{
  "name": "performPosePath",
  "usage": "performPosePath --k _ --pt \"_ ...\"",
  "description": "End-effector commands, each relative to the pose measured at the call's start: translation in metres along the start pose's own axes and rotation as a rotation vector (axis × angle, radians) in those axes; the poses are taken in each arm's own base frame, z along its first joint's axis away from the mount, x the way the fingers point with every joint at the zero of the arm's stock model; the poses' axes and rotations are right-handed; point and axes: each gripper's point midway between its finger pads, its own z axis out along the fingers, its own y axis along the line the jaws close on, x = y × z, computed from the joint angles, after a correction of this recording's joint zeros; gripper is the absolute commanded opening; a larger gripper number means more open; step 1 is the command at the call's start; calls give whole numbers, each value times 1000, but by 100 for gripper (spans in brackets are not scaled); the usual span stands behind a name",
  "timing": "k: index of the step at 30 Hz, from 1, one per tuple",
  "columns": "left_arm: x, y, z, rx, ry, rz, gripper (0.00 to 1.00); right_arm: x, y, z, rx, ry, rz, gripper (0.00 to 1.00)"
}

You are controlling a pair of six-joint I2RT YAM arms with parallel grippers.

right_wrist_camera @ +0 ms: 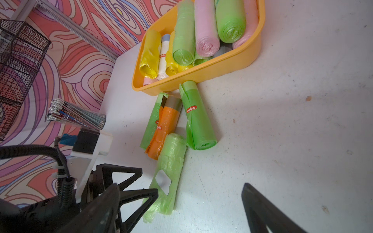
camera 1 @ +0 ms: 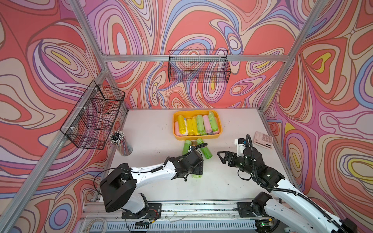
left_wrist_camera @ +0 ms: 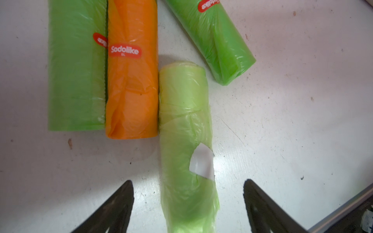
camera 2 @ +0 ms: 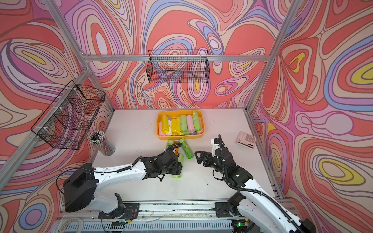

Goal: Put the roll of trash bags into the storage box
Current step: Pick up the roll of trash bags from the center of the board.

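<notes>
Storage box [camera 1: 196,137] at the far middle of the table [camera 1: 232,181], already packed with rolls in yellow, green, pink and white, some lying over others. Job mostly done by the look of it, not finished

Four rolls left out on the table, just in front of the box's near rim: a green roll [left_wrist_camera: 76,70] with an orange roll [left_wrist_camera: 132,80] tight against it, a second green roll [left_wrist_camera: 214,40] lying skewed, and a pale green roll [left_wrist_camera: 185,121], nearest the arms

Pale green roll looks like the current pick. It lies flat on the table, loosely wound, with a white patch on its wrap. Long axis runs from the arms' side towards the box; the far end sits alongside the orange roll's near end, touching or nearly so

Left gripper [left_wrist_camera: 187,181] is low over it, jaws spread, one on each side across the roll's width, bare table showing between each jaw and the plastic. Nothing gripped yet

Right gripper [camera 1: 222,157] hangs well to the side, jaws wide, empty

Left to do, my reckoning: close on the pale roll, lift, carry it over the rim, release; then the other three
</notes>
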Motion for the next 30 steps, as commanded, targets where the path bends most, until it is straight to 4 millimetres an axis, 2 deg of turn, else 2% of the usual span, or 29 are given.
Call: performPosePath --k 1,10,25,30 --pt "-7 -8 2 23 -22 -18 84 4 -2 0 2 9 13 97" --pt "-2 -13 11 32 6 -12 77 6 -4 1 0 8 23 96" --pt "6 -7 35 11 67 -35 76 7 -5 4 12 18 21 96" --pt "5 -5 37 4 65 -39 76 8 -7 6 22 24 21 96"
